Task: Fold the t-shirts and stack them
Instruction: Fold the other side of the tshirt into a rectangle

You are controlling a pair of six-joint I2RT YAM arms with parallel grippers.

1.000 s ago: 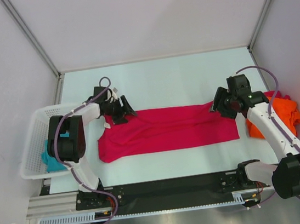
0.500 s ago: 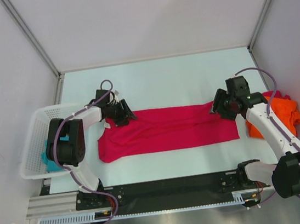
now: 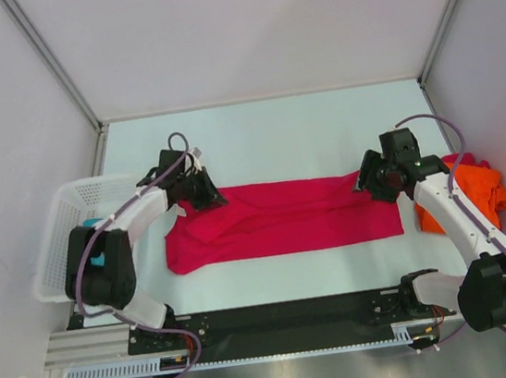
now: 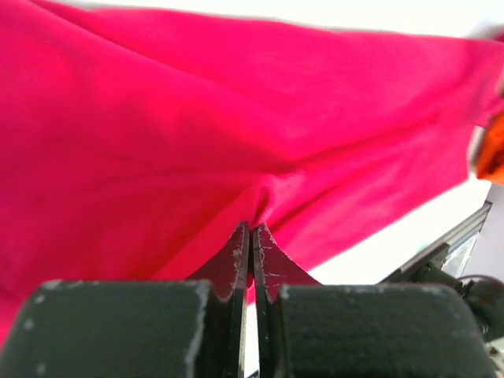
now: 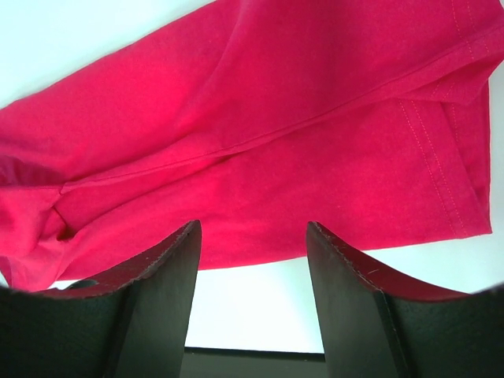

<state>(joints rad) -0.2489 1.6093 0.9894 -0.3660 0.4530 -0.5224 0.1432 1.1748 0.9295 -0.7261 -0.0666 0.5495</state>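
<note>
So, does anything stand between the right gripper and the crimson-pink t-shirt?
Nothing visible does: the open right gripper hangs over the right end of the crimson-pink t-shirt, with only bare cloth below it.

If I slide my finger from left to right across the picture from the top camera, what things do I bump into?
white mesh basket → left gripper, at the shirt's left end → crimson-pink t-shirt → right gripper, over the shirt's right end → orange t-shirt

A white mesh basket (image 3: 52,241) sits at the left edge of the white table (image 3: 302,136).
</note>
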